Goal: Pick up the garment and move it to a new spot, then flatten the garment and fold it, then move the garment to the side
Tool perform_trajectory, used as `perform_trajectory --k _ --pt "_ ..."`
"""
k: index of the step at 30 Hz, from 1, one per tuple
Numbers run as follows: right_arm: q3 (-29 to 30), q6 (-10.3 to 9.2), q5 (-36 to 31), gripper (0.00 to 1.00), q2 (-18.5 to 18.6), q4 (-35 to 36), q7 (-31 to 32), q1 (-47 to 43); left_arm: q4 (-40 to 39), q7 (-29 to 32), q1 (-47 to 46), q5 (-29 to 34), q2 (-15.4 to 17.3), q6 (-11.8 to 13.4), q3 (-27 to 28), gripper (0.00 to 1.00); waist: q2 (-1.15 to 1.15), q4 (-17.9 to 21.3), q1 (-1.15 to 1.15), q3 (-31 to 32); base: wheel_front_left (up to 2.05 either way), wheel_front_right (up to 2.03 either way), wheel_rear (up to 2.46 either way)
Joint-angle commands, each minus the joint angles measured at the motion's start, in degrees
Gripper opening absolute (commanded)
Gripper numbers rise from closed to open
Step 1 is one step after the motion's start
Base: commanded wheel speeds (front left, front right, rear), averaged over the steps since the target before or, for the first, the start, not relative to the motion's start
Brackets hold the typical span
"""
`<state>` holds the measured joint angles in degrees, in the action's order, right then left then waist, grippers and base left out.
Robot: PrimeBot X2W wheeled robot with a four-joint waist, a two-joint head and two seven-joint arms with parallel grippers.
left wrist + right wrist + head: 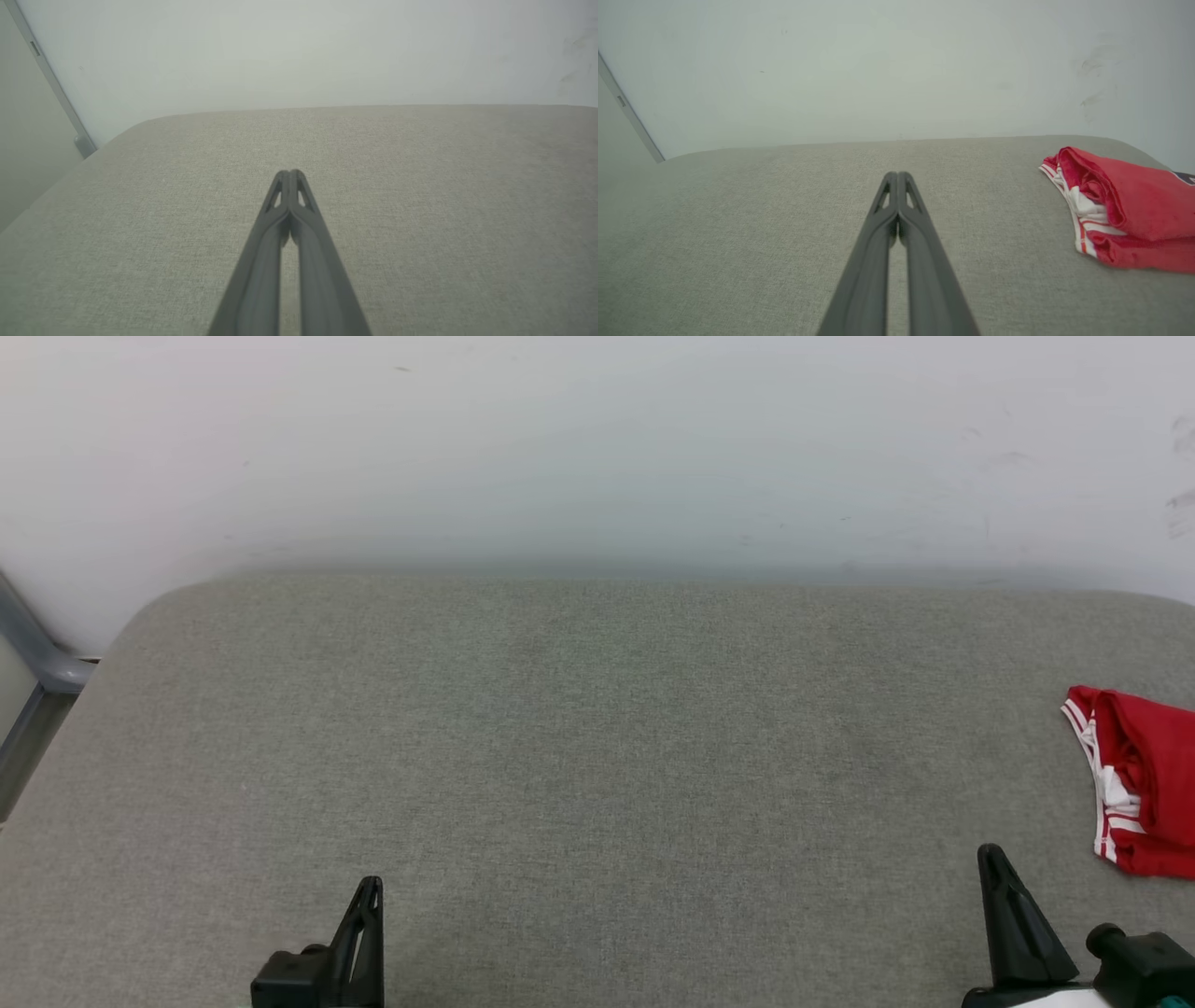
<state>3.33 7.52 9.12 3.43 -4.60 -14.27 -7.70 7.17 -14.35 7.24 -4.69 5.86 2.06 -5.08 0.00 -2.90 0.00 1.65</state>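
Lying folded forward-right of the closed, empty right gripper (990, 855), the red white-trimmed fabric T-shirt (1146, 775) is far from the closed left gripper (372, 887).

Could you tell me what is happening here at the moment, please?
A two-armed robot faces a red and white garment on a grey padded surface. Nothing is being handled right now: the garment lies in a compact bundle at the surface's right edge, and both grippers are shut and empty. The left gripper sits low on the left, the right gripper low on the right, near the garment but apart from it.
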Motion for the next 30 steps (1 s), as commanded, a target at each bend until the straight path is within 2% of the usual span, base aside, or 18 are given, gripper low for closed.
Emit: perform_trajectory --k 1,15,30 --pt "0.1 0.0 2.62 0.0 0.02 0.53 0.42 0.54 -0.63 0.5 -0.96 -2.63 -0.01 -0.31 0.47 0.0 0.0 0.04 0.0 -0.02 0.0 0.0 0.0" --pt "0.42 -0.01 18.03 0.0 0.18 -1.32 4.02 3.22 0.74 4.33 -3.43 -18.59 -0.55 -2.06 2.6 0.0 0.0 0.36 0.0 -0.23 0.0 0.0 0.0" --pt "0.78 -0.01 31.87 0.0 0.22 -2.97 7.33 5.56 1.99 7.8 -5.63 -33.05 -1.07 -3.66 4.53 0.0 0.0 0.72 0.0 -0.45 0.0 0.0 0.0"
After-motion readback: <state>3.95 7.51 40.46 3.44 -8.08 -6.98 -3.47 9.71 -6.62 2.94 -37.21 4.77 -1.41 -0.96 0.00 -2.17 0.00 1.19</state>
